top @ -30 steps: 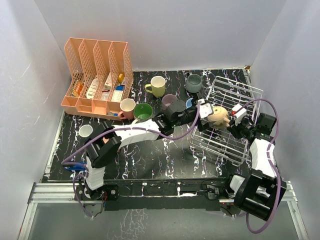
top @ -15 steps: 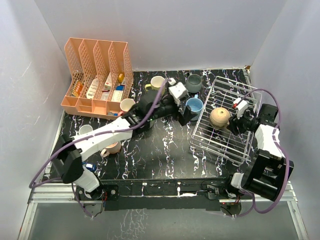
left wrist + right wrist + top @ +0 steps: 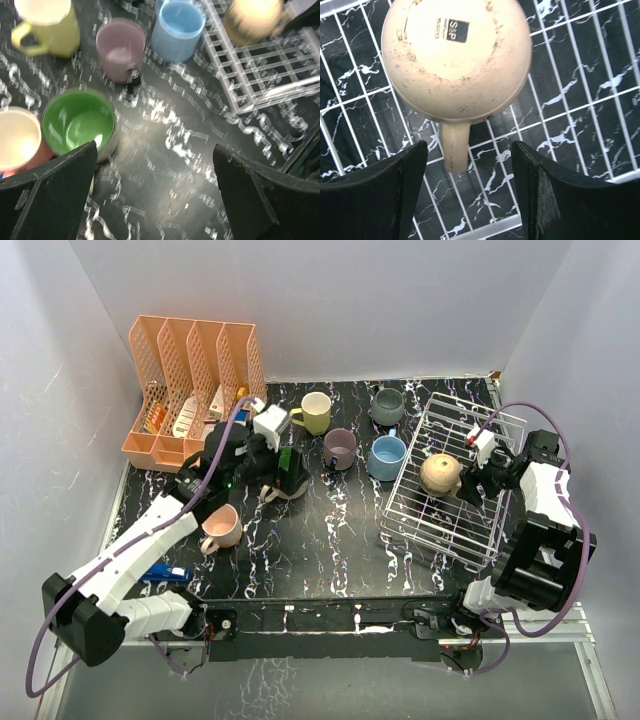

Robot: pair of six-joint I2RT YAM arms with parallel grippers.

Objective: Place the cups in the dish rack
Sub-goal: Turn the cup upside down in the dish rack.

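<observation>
The dish rack (image 3: 470, 525) stands at the right with a tan cup (image 3: 440, 473) upside down in it. My right gripper (image 3: 468, 480) is open just beside that cup. In the right wrist view the cup (image 3: 455, 55) rests on the rack wires (image 3: 580, 100), its handle pointing between my open gripper (image 3: 468, 150), untouched. My left gripper (image 3: 288, 475) hangs wide open over the table, holding nothing (image 3: 155, 160). Below it are a green-lined cup (image 3: 80, 122), a pink cup (image 3: 17, 137), a mauve cup (image 3: 121, 47), a light blue cup (image 3: 177, 27) and a yellow-green cup (image 3: 47, 25).
A peach slotted organizer (image 3: 195, 395) stands at the back left. A grey cup (image 3: 388, 406) sits behind the rack's left corner and another pink cup (image 3: 222, 528) lies under the left arm. A blue object (image 3: 160, 575) lies near the front left edge.
My right gripper has opened and let go of the tan cup in the rack. The left arm has swung left, from the rack to above the green-lined cup.
</observation>
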